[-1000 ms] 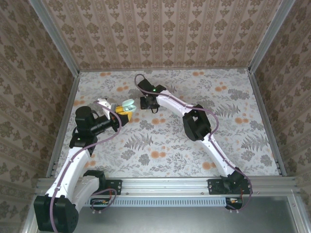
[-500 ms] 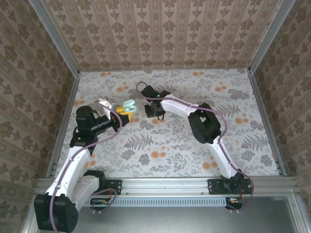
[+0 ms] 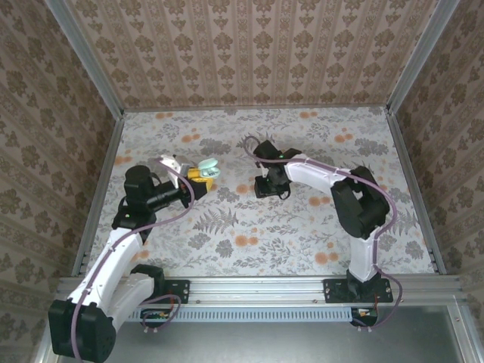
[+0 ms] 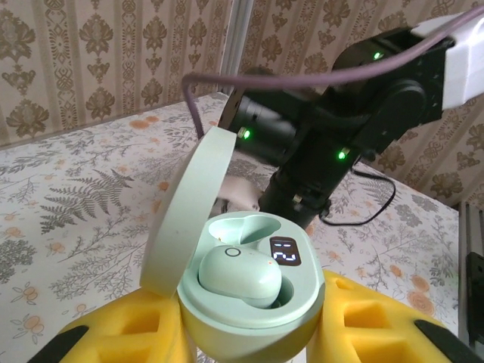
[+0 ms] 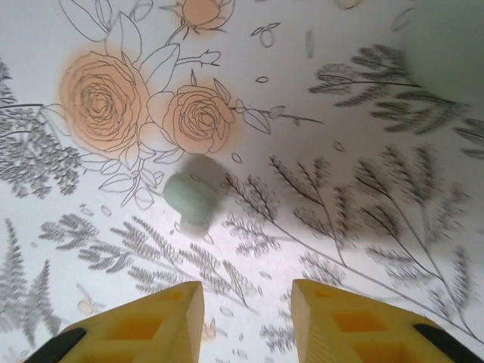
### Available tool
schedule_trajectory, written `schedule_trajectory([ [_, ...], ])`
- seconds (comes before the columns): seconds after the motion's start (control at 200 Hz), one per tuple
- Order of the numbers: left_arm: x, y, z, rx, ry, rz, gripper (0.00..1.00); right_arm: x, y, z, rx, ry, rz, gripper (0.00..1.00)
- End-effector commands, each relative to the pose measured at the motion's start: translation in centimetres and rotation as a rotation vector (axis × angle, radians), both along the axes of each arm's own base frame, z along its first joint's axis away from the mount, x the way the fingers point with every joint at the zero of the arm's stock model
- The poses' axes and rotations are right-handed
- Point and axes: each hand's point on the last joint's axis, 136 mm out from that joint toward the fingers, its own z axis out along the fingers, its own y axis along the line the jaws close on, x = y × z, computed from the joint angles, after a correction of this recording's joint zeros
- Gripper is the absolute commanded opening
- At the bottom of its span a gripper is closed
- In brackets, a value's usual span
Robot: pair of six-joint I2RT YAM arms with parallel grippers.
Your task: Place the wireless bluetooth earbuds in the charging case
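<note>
Top view: left tool (image 3: pixel 195 175) clamped on open charging case (image 3: pixel 206 168), right tool (image 3: pixel 271 187) well right of it. Left wrist: one earbud (image 4: pixel 238 272) seated inside. Right wrist: jaws apart over the loose earbud (image 5: pixel 193 195) on the table (image 5: pixel 363 189); we'd centre it before closing.

Top camera looks down from behind on the floral-printed table (image 3: pixel 265 227); wrist cameras share it close up, the right apparently facing downward

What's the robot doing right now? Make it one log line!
left gripper: shut on case | lid: open, seated earbud inside | right gripper: open, facing loose earbud on table
</note>
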Motion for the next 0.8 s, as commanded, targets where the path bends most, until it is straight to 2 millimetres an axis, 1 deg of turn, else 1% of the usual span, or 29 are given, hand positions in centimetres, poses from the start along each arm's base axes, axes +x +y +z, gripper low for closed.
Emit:
schedule_trajectory([
  [0.0, -0.4, -0.2, 0.4, 0.009, -0.027, -0.012, 0.16, -0.6, 0.2, 3.2, 0.072, -0.046, -0.012, 0.40],
  [0.145, -0.4, -0.5, 0.0, 0.021, -0.014, -0.026, 0.16, -0.9, -0.1, 3.6, 0.103, -0.057, -0.068, 0.42],
  [0.25, -0.4, -0.7, 0.1, 0.019, -0.017, -0.020, 0.16, -1.2, -0.2, 3.0, 0.129, -0.060, -0.106, 0.42],
  [0.295, -0.5, -0.8, 0.0, 0.022, -0.019, -0.021, 0.16, -1.4, -0.3, 2.5, 0.124, -0.046, -0.110, 0.41],
  [0.305, -0.5, -0.8, 0.0, 0.023, -0.018, -0.022, 0.16, -1.0, 0.0, 2.7, 0.136, -0.061, -0.110, 0.41],
  [0.425, -1.0, -0.6, -0.2, 0.034, -0.022, -0.020, 0.16, -0.6, 0.6, 1.5, 0.130, -0.049, -0.095, 0.37],
  [0.525, -1.3, -0.5, -0.4, 0.035, -0.018, -0.014, 0.16, -0.1, 1.5, 0.9, 0.136, -0.056, -0.061, 0.35],
  [0.675, -1.7, -0.3, -1.1, 0.034, 0.004, -0.006, 0.16, 1.0, 3.3, 0.1, 0.164, -0.075, 0.048, 0.34],
  [0.795, -1.9, -0.3, -1.4, 0.028, 0.016, 0.000, 0.16, 1.9, 3.9, -0.4, 0.142, -0.079, 0.124, 0.34],
])
